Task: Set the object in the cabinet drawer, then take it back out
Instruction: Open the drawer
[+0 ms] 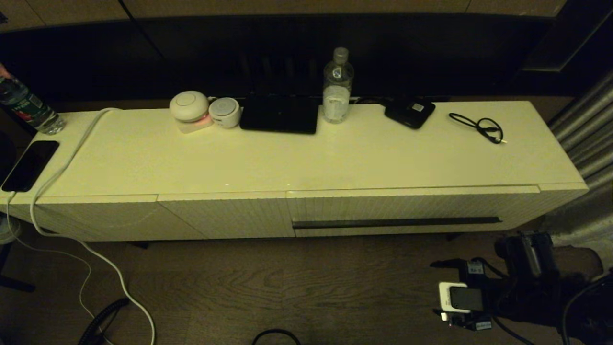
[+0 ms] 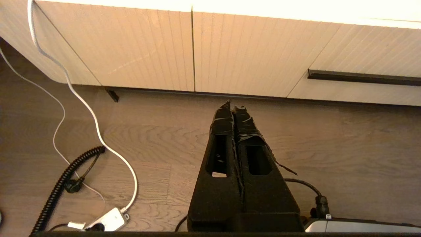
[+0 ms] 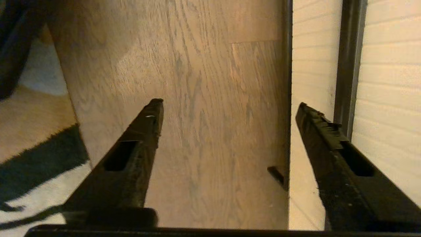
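Drawer [image 1: 397, 211] closed, slot runs horizontal. Right gripper [image 3: 227, 108], jaws apart, sits low just before its right end; left gripper [image 2: 234, 108], jaws together, farther. Garment not visible.

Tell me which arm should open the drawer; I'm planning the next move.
Right. The right gripper, jaws open, sits beside the handle slot of the cabinet drawer; the left gripper, jaws shut, hangs over the floor facing slotless panels.
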